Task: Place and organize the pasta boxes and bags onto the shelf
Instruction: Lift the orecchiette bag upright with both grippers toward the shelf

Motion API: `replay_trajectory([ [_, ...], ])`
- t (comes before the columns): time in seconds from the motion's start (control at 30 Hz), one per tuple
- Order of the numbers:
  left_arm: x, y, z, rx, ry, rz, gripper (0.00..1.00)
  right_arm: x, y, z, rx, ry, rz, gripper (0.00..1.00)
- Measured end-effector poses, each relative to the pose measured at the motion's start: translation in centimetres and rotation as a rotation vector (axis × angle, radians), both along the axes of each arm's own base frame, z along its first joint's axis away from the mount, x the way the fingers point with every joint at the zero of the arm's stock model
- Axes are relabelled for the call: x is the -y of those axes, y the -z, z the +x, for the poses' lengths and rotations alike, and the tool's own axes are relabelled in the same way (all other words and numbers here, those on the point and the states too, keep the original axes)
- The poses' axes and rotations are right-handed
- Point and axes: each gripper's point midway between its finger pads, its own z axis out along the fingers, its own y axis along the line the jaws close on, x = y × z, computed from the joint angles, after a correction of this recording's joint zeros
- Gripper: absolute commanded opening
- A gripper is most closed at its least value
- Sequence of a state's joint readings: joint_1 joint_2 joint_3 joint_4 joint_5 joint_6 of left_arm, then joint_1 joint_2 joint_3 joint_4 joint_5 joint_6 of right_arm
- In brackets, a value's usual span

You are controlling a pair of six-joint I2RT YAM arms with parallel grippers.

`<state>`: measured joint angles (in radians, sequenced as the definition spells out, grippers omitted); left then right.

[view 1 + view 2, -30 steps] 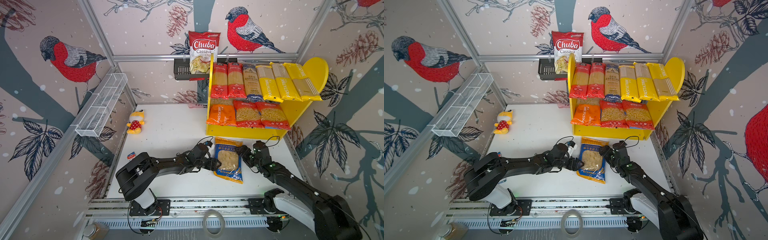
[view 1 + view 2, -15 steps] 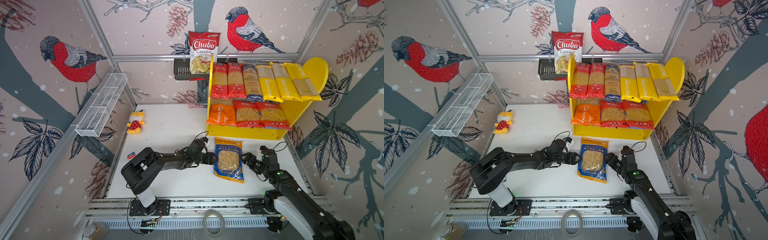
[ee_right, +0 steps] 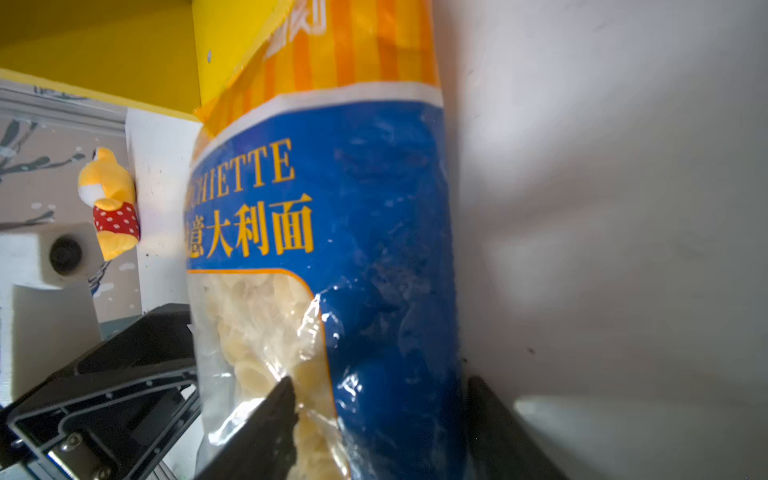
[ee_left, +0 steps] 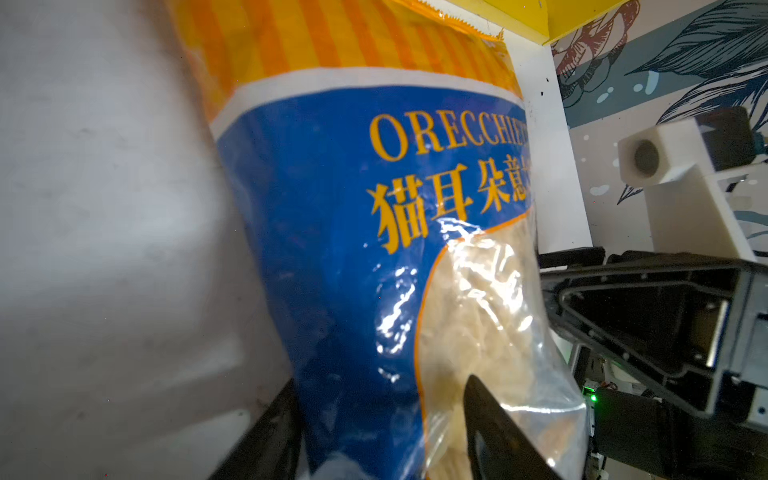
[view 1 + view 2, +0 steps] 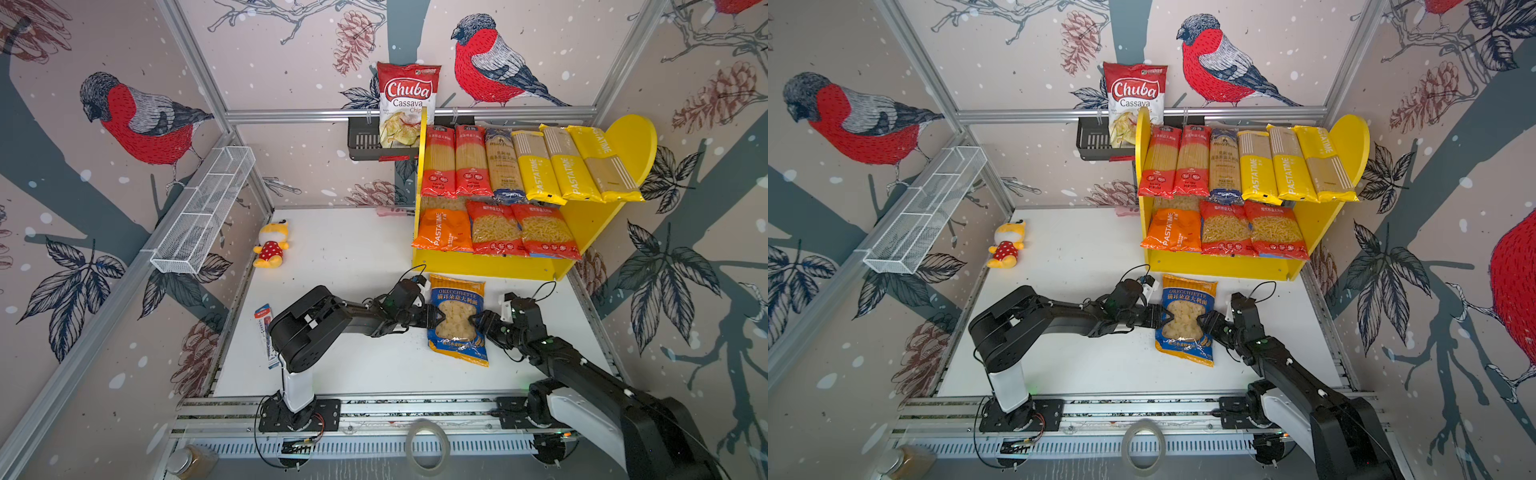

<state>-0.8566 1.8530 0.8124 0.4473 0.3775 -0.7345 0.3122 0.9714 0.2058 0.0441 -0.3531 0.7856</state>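
Note:
The blue-and-yellow orecchiette bag [image 5: 457, 320] [image 5: 1185, 318] lies flat on the white table in front of the shelf [image 5: 486, 268] [image 5: 1221, 270]. My left gripper [image 5: 434, 322] [image 4: 380, 380] is closing on its left edge and my right gripper [image 5: 478, 324] [image 3: 379, 379] on its right edge. The bag is not yet pinched in at the waist. On the shelf's upper board lie two red spaghetti packs [image 5: 455, 162], one dark-blue pack [image 5: 503, 166] and three yellow packs [image 5: 569, 166]. Below them sit an orange bag [image 5: 442, 235] and two red bags [image 5: 519, 232].
A Chuba chips bag [image 5: 408, 104] stands in the black wall rack [image 5: 365, 141] beside the shelf. A plush toy [image 5: 272, 245] lies at the table's far left under the wire basket [image 5: 203, 208]. A small packet [image 5: 266, 336] lies by the left arm's base.
Both grippers have moved in from either side and are closing on the bag's edges; half a second ago they stood open just beside it. The bag still keeps its full width.

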Motion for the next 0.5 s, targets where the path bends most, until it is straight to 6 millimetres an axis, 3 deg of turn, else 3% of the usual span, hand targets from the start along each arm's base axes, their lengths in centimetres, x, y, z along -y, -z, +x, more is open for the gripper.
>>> replay_trajectory([
  [0.13, 0.22, -0.16, 0.13, -0.002, -0.005, -0.015, 0.31, -0.06, -0.23, 0.22, 0.01, 0.001, -0.001, 0.31],
  [0.5, 0.57, -0.54, 0.17, -0.009, 0.0, -0.027, 0.19, -0.03, -1.0, 0.33, 0.042, 0.008, 0.014, 0.25],
])
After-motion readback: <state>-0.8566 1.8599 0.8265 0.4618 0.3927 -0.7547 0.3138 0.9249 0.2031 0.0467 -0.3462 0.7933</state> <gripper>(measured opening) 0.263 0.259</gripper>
